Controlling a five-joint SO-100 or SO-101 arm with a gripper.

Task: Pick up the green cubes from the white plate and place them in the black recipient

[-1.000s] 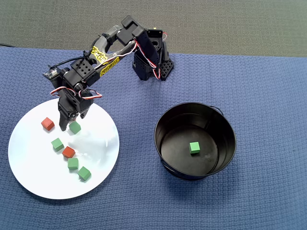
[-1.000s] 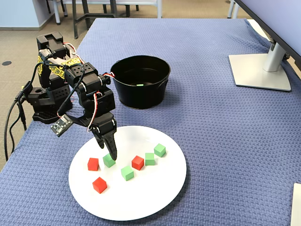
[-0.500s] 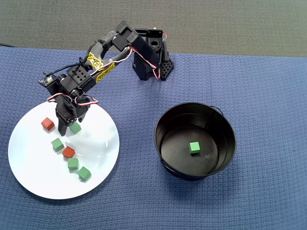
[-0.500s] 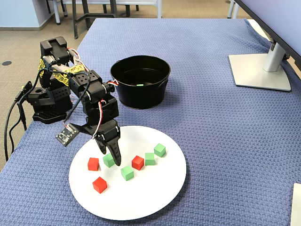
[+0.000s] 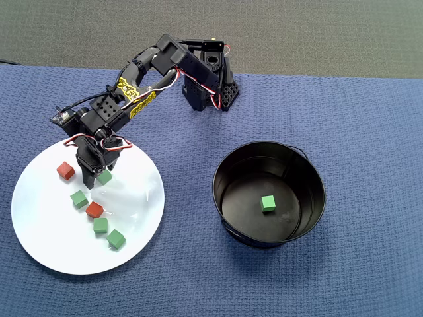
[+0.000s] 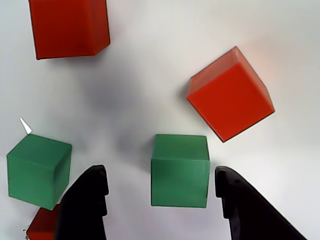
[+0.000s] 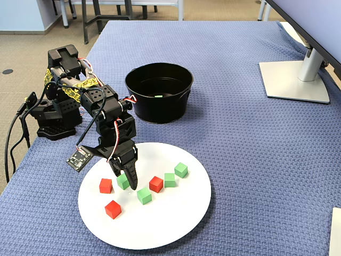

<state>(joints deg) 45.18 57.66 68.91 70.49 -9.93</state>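
Observation:
My gripper (image 5: pixel 96 179) (image 7: pixel 125 180) (image 6: pixel 160 174) is open and low over the white plate (image 5: pixel 39 224) (image 7: pixel 170 218) (image 6: pixel 150 75). One green cube (image 6: pixel 180 170) (image 5: pixel 105 176) (image 7: pixel 122 182) sits between its black fingers (image 6: pixel 87 205); the right finger is almost against it and the left one stands apart. Three more green cubes (image 5: pixel 79 198) (image 5: pixel 100 225) (image 5: pixel 116 238) lie on the plate among red cubes (image 5: pixel 65 170) (image 5: pixel 94 210) (image 7: pixel 112 209). A further green cube (image 5: pixel 268 203) lies inside the black recipient (image 5: pixel 269 143) (image 7: pixel 160 109).
The arm's base (image 5: pixel 208 86) (image 7: pixel 53 114) stands at the edge of the blue cloth behind the plate. A small circuit board (image 7: pixel 80 158) hangs from the wrist. A monitor stand (image 7: pixel 295 80) sits at the far right of the fixed view.
The gripper has come down and shifted slightly left in the overhead view, and its fingers now straddle the green cube. No cube has moved.

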